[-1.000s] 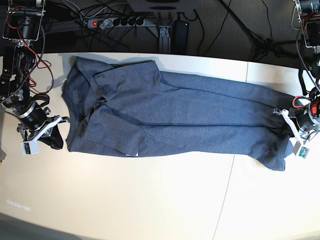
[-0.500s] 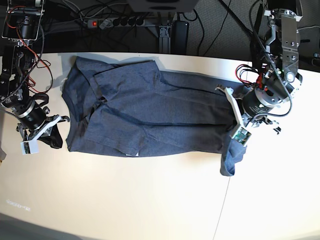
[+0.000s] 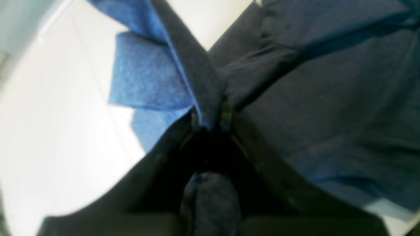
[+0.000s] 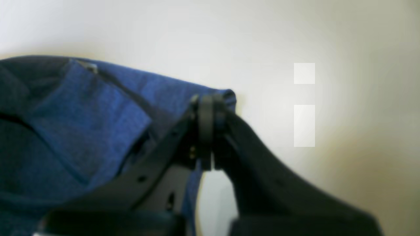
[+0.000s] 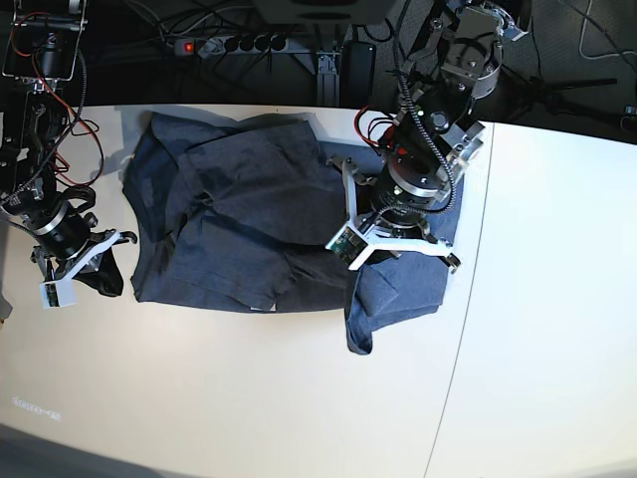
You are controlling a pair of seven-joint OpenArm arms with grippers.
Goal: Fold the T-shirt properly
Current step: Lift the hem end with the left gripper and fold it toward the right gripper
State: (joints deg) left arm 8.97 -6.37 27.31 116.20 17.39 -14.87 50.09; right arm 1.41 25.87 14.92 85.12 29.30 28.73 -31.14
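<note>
Carried leftward in base view, the left fingers (image 5: 360,255) stay clamped on the heathered blue-grey cotton T-shirt (image 5: 239,224), half doubled over on the white bench (image 5: 537,329); right fingers (image 5: 62,282) hover shut near its opposite edge. Flattening remains.

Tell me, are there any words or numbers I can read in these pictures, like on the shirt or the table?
No words can be read anywhere.
T-shirt: only plain blue-grey cloth shows, no lettering in view.
Table: a faint small mark near its front left corner, too small and pale to read.
Left hand: a small green circuit board in a white mount, any print too tiny to read.
</note>
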